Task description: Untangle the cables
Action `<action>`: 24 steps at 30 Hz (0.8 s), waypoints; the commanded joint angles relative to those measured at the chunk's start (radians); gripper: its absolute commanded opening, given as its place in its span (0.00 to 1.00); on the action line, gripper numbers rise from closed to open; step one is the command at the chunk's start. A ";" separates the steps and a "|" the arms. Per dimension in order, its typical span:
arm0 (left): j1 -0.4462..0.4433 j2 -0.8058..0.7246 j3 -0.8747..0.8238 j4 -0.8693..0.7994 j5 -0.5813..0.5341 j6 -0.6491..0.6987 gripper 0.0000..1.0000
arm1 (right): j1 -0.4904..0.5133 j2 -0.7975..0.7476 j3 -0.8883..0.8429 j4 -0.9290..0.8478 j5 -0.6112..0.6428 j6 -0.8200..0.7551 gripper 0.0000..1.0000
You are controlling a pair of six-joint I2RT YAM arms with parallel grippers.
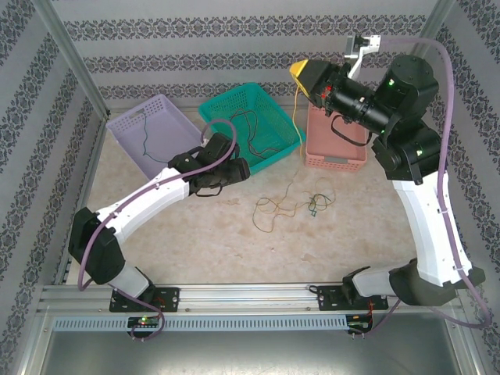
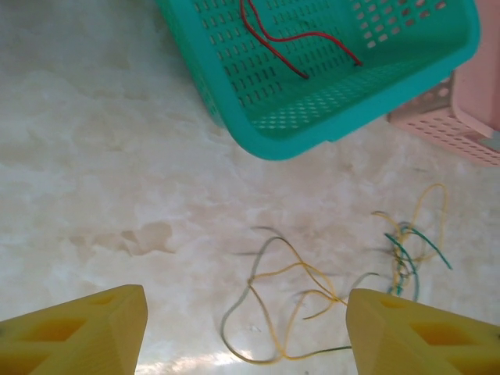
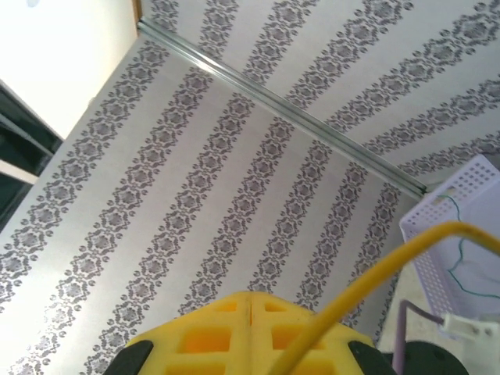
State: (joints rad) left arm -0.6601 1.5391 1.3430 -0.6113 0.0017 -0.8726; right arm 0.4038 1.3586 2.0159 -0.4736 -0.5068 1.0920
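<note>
Across the far side of the table stand three baskets: purple left, teal middle, pink right. The right arm reaches high at the far right. Its gripper is above the gap between teal and pink, jaws closed on a yellow cable that hangs down toward the table. The left gripper hovers low by the teal basket's near corner, jaws wide apart and empty. The tangle of yellow and green cables lies on the table, near of the baskets and right of the left gripper. A red cable lies in the teal basket, a green one in the purple.
</note>
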 commanded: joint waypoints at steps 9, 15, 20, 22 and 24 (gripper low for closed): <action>-0.035 -0.016 0.001 0.126 0.188 -0.071 0.62 | -0.021 0.076 0.283 0.069 0.008 -0.028 0.00; -0.037 0.026 0.053 -0.009 0.190 -0.209 0.69 | -0.056 0.169 0.452 0.081 -0.010 0.020 0.00; -0.039 0.033 -0.025 0.024 0.273 -0.448 0.72 | -0.062 0.194 0.482 0.089 -0.017 0.033 0.00; -0.045 0.043 -0.075 0.070 0.337 -0.566 0.72 | -0.064 0.194 0.477 0.086 -0.020 0.033 0.00; -0.059 0.049 -0.126 0.131 0.380 -0.683 0.74 | -0.065 0.191 0.470 0.083 -0.021 0.033 0.00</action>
State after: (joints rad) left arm -0.6910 1.5612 1.2785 -0.5323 0.2874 -1.3216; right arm 0.3485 1.5543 2.4767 -0.4145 -0.5079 1.1152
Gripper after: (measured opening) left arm 0.724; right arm 0.059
